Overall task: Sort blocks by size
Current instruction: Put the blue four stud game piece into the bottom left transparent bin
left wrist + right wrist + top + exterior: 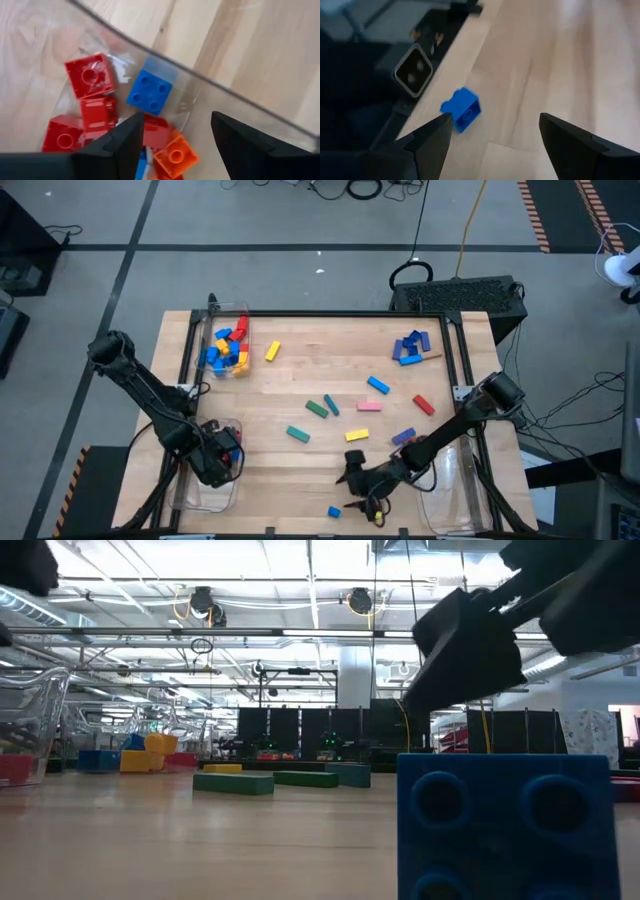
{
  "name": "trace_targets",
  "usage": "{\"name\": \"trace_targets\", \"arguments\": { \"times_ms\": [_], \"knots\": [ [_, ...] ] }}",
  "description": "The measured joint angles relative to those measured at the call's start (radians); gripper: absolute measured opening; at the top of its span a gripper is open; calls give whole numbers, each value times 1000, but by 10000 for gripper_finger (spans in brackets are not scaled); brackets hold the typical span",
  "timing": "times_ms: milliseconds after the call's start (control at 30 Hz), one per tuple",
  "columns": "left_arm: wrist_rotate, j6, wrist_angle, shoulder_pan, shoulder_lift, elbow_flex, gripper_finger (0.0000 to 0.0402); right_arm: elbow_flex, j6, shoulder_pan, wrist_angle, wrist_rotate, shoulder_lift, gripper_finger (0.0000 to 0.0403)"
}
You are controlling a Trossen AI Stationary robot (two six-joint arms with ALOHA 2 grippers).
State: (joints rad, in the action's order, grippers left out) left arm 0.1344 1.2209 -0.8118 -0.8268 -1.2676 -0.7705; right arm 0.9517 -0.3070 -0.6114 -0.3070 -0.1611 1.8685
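Note:
My left gripper [177,135] stands open, pointing down over the clear bin [205,490] at the table's near left. Red, blue and orange blocks [150,94] lie on the bin's floor under it, and nothing is between its fingers. My right gripper [495,132] is open and slants down toward a small blue block [462,111] that lies on the table by the near edge [334,511]. In the low view this block [505,825] fills the foreground, with the gripper [470,640] above it. Other blocks [357,435] lie loose on the table's middle.
A clear bin [228,345] with blue, yellow and red blocks stands at the far left. A clear bin [452,480] stands at the near right under my right arm. A small heap of blue blocks [410,347] lies at the far right. The low camera's housing [412,75] sits at the near edge.

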Motion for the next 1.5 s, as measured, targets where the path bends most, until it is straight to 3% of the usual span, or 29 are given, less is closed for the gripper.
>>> {"name": "trace_targets", "arguments": {
  "times_ms": [133, 333, 533, 867, 1067, 1267, 1500],
  "knots": [
    [27, -3, -8, 0, 1, -49, 233, 139, 6, 9, 188, 37, 75, 283],
    [147, -5, -4, -3, 1, -120, 233, 344, -14, 1, 435, 46, 131, 283],
    [296, -37, 14, -19, 1, -156, 233, 405, -121, -15, 454, 63, 133, 283],
    [551, -257, 239, -53, -19, -157, 233, 408, -273, -39, 462, 5, 208, 283],
    [570, -401, 402, -53, -109, -158, 233, 408, -305, -38, 460, -15, 237, 277],
    [570, -498, 522, -52, -222, -158, 233, 409, -318, -39, 468, -21, 252, 230],
    [575, -530, 596, -44, -331, -158, 233, 409, -288, -37, 467, -46, 252, 115]
  ]
}}
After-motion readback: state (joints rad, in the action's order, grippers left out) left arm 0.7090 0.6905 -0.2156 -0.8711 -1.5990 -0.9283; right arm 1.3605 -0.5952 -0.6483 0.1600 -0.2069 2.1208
